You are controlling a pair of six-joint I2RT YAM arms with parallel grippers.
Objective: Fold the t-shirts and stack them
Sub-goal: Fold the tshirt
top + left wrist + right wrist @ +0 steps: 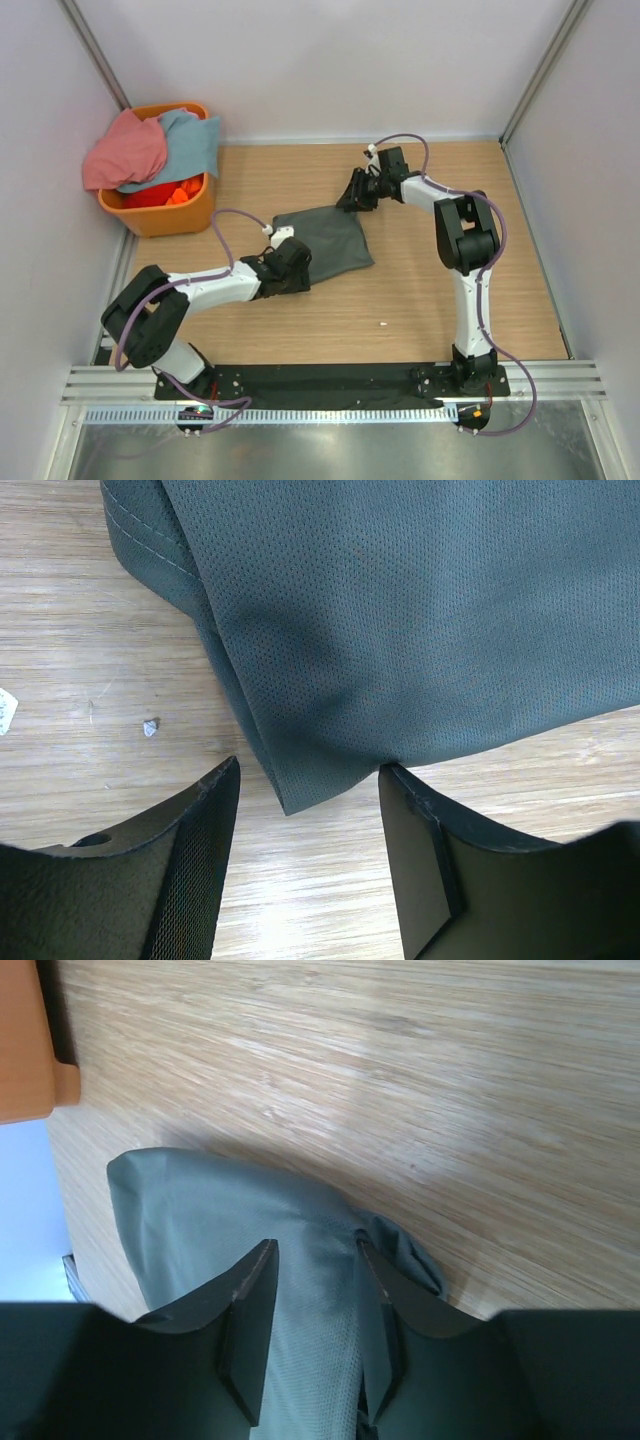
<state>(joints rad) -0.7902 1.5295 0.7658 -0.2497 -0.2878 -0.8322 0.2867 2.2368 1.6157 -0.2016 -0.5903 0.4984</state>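
black-fingered, the left gripper (310,770) is hanging spread apart around the near corner of the grey shirt (335,240), which is lying on the table (430,300). the right gripper (317,1250) is part open around its far corner. farthest left, a pink shirt (125,150) and a blue shirt (195,145) are spilling over the basket (170,215).

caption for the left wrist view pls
Left pincer open around a corner of the dark grey t-shirt on the wooden table.

Bright, even overhead light, soft shadows on the table (420,300), slight blur on the right claw (315,1248).
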